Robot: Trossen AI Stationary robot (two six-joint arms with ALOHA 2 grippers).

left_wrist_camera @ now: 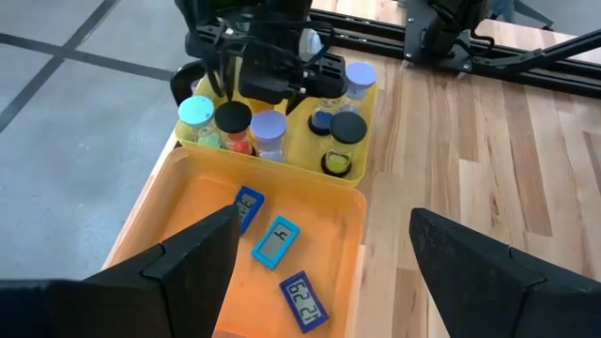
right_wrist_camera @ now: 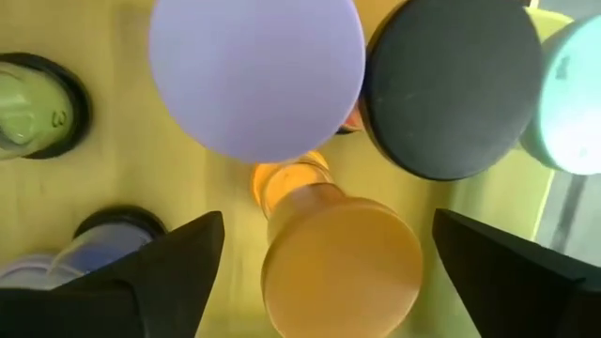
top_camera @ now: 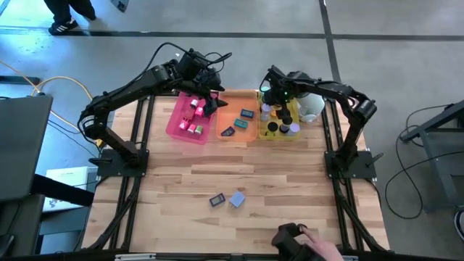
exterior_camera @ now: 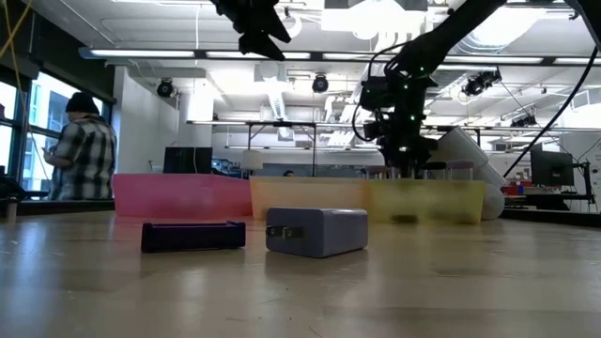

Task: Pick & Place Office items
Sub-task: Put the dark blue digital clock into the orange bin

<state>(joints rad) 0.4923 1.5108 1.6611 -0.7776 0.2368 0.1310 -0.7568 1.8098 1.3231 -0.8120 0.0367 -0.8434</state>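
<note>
My right gripper points down into the yellow tray and stands open, one finger on each side of an orange-capped round piece without touching it. Around that piece stand lavender-capped, black-capped and teal-capped pieces. My left gripper hangs open and holds nothing, above the orange tray, where three blue flat rectangles lie. Red and green blocks lie in the pink tray. A dark flat rectangle and a lavender block lie flat on the table.
The three trays stand side by side at the table's far edge, with a white cup to the right of the yellow one. A person's hand on a dark device shows at the near edge. Another person stands in the room at the left.
</note>
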